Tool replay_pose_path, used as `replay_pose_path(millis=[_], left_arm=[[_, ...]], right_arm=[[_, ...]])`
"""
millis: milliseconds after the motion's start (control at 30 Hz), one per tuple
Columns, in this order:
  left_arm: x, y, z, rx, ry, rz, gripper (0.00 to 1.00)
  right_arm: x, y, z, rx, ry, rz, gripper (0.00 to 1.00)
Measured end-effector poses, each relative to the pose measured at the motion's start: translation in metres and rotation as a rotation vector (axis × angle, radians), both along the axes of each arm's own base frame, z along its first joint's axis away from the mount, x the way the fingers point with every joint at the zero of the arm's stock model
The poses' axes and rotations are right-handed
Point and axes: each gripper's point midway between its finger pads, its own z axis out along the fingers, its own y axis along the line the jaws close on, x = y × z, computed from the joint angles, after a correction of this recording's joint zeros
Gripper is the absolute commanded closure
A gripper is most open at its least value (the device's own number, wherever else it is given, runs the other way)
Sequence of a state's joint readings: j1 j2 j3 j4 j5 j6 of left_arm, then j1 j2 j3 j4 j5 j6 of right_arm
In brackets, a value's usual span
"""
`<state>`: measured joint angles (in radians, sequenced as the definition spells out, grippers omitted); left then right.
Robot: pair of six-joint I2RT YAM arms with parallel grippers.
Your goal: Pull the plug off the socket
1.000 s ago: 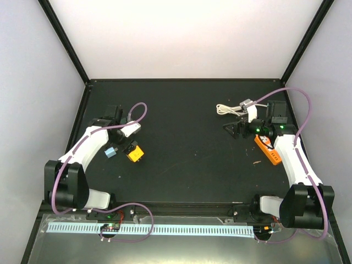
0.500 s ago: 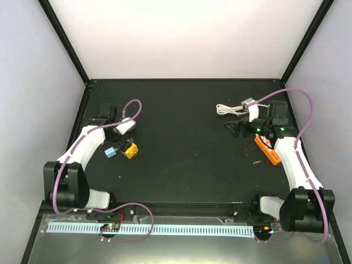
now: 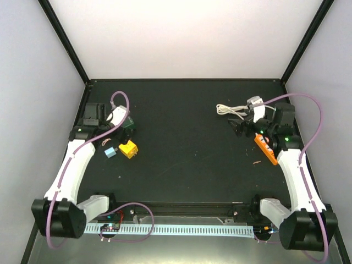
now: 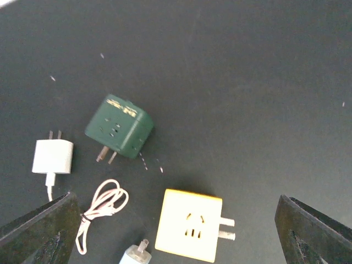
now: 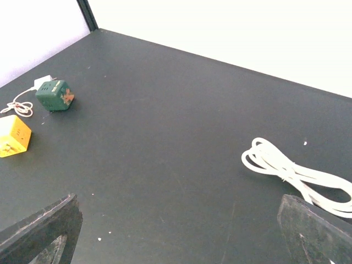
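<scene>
The orange socket (image 3: 268,151) lies at the right of the table, its far end under my right arm. The cream-white cord lies coiled (image 3: 227,110) beyond it and shows in the right wrist view (image 5: 291,173). It runs toward my right wrist, which hides the plug. My right gripper (image 3: 237,127) is open and empty (image 5: 176,220), above the table to the left of the socket and near the coil. My left gripper (image 3: 130,124) is open and empty (image 4: 176,220) at the far left, over loose adapters.
A yellow adapter cube (image 4: 190,225), a dark green cube (image 4: 119,126), a small white charger (image 4: 53,157) with a thin coiled cord (image 4: 102,206) and a light blue plug (image 3: 111,153) lie at the left. The yellow cube (image 5: 12,136) and green cube (image 5: 53,94) show in the right wrist view.
My left arm has moved slightly farther out and to the left, toward the green cube. My right arm has shifted slightly right and farther back. The socket and cord have not moved.
</scene>
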<state>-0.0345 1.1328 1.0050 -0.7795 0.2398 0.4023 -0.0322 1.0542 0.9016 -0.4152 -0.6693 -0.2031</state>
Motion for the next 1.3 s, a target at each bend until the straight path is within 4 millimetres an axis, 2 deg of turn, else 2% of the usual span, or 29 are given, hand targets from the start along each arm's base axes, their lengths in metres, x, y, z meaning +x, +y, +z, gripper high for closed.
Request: replay_pose_path(millis=[167,400,600,767,1167,1300], left_arm=[[-0.007,0.001,0.028,-0.046,-0.159,0.051,0.01],[-0.021,0.01,0.029,-0.053,-0.291,0.11,0.01],[-0.02,0.021,0.015,-0.036,-0.3,0.186,0.01],[-0.022,0.031,-0.006,-0.003,-0.255,0.236,0.01],[-0.014,0.043,-0.031,0.032,-0.251,0.305,0.01],[-0.01,0.044,-0.031,0.023,-0.279,0.317,0.01]], right_arm=[[-0.013,-0.003,0.001,-0.006,-0.066,-0.024,0.0],[-0.017,-0.012,-0.007,-0.001,-0.111,-0.106,0.0],[-0.001,-0.031,-0.021,0.001,-0.066,-0.241,0.0],[0.01,-0.046,-0.045,-0.024,-0.008,-0.338,0.0],[0.001,-0.058,-0.094,-0.093,-0.038,-0.389,0.0],[0.001,-0.06,-0.095,-0.093,-0.058,-0.396,0.0]])
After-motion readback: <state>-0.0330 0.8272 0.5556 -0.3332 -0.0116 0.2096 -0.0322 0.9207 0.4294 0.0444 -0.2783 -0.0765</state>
